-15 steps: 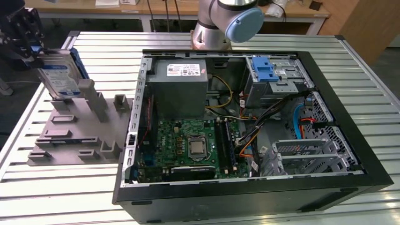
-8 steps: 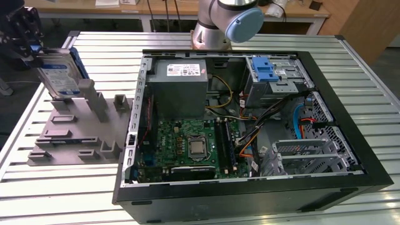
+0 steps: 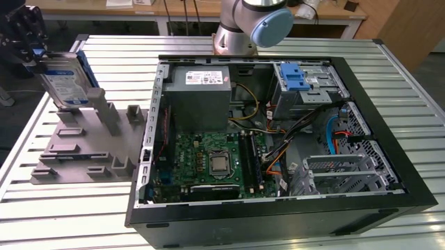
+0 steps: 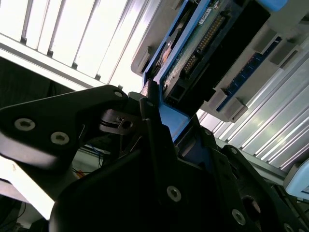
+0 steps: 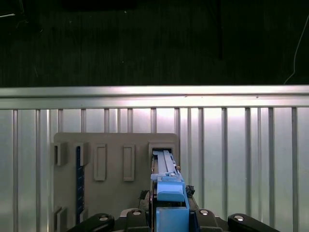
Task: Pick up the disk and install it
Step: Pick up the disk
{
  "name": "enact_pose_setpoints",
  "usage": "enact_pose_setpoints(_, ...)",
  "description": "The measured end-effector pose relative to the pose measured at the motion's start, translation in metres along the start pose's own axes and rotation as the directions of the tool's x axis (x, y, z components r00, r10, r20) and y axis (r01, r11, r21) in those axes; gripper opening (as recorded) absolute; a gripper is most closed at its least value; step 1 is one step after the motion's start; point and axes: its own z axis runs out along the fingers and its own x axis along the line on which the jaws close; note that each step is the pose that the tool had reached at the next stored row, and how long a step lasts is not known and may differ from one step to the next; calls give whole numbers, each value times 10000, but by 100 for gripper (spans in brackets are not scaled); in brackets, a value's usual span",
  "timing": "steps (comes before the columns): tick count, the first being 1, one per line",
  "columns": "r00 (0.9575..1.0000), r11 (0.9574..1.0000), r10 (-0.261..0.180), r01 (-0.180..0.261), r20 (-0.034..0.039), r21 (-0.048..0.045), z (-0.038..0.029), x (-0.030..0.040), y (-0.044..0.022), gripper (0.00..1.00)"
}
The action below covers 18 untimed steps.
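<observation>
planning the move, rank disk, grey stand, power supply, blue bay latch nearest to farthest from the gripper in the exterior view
1. disk, upright between the fingers of the gripper.
2. grey stand, just beneath the disk.
3. power supply, inside the case, left of the exterior view's middle.
4. blue bay latch, farther right, atop the drive bay.

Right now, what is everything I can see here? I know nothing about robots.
disk: one, silver in a blue carrier, upright at the grey holder, on the exterior view's left
holder: one, grey, on the table beside the case
computer case: one, black, open, mid-table
power supply: one, grey, inside the case
motherboard: one, green, inside the case
latch: one, blue, atop the metal drive bay
table: one, silver, slatted
robot arm: one, grey with a blue cap, behind the case
jaws: one pair, black, shut on the disk's top edge
</observation>
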Motion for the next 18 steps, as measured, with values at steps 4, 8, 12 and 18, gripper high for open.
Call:
enact_pose_setpoints(4,10000,10000,0,0,1,1,-14,0,0,36)
enact_pose_setpoints(8,10000,10000,0,0,0,1,-27,0,0,36)
enact_pose_setpoints(12,10000,10000,0,0,0,0,-40,0,0,36)
enact_pose_setpoints(18,10000,10000,0,0,0,1,-59,0,0,36)
